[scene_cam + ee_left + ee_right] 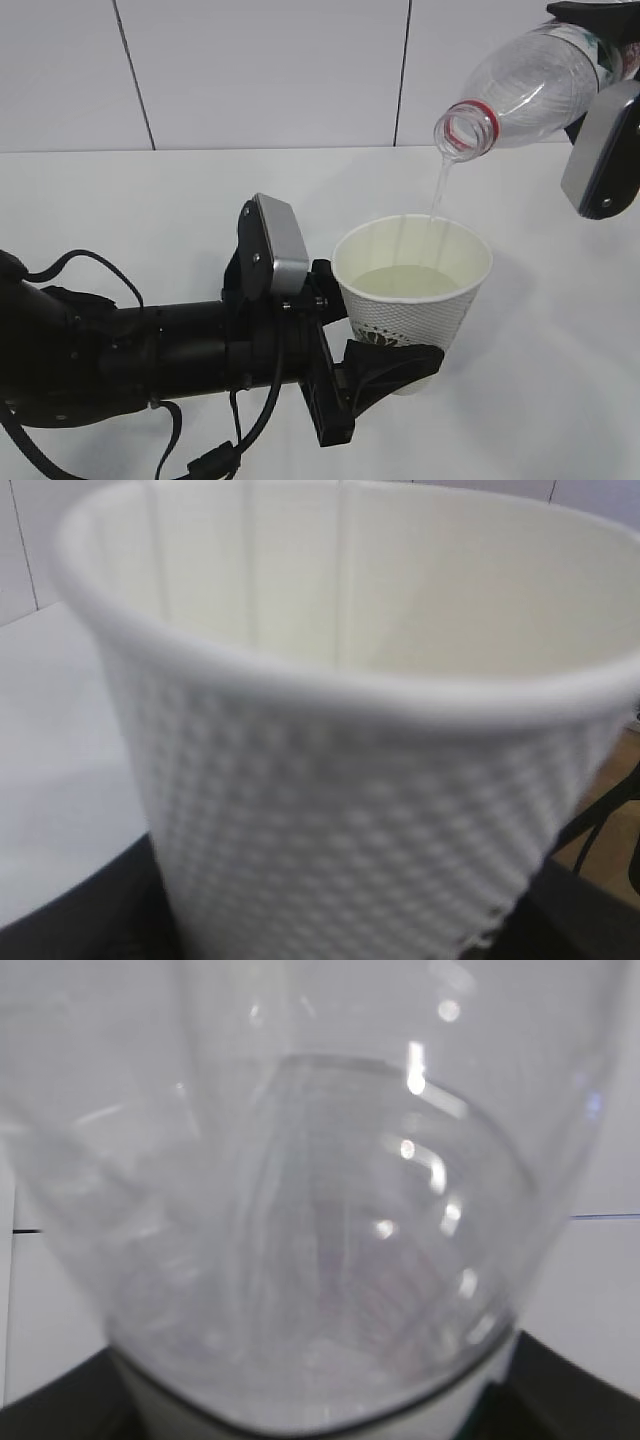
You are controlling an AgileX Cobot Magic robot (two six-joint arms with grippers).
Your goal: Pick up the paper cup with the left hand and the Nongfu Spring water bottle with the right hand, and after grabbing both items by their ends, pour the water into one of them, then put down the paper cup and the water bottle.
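Nearest me, my left hand (pixel 385 372) is clenched on the lower end of the paper cup (pixel 412 290), holding it upright above the front middle of the white table (pixel 130 200), already well filled. Up and to the right, my right hand (pixel 605 100) grasps the Nongfu Spring water bottle (pixel 535 85), its long axis tilted neck-down toward the cup, mouth above the far rim. A thin stream of water (pixel 440 185) falls inside, so I judge righting it comes next.

Bright, even, soft-shadowed light; both wrist views are blurred, with glare spots on the bottle (pixel 330 1210).
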